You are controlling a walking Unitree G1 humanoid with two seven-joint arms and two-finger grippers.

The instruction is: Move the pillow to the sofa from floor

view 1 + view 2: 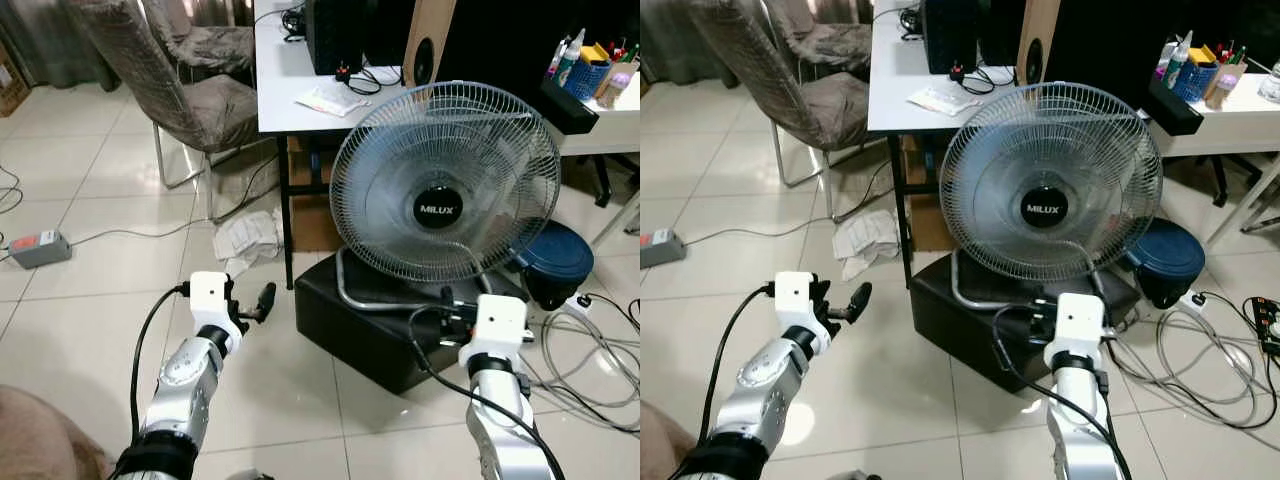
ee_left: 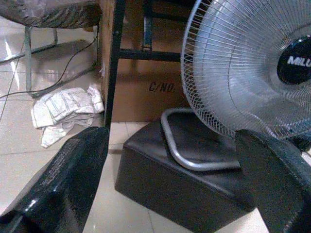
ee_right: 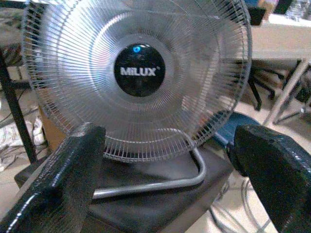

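Grey fan (image 1: pixel 445 180) reads "MILUX"; cardboard box (image 2: pixel 146 92) "C/NO."; left end effector (image 2: pixel 170 184), right end effector (image 3: pixel 165 179) both released.

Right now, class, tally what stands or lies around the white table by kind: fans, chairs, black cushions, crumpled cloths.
Fans: 1
Chairs: 2
Black cushions: 1
Crumpled cloths: 1
Total: 5

Two black fingers (image 2: pixel 63 184) are spreading wide, framing a silver wire-caged fan (image 2: pixel 252 68) sitting on a black box (image 2: pixel 180 184)
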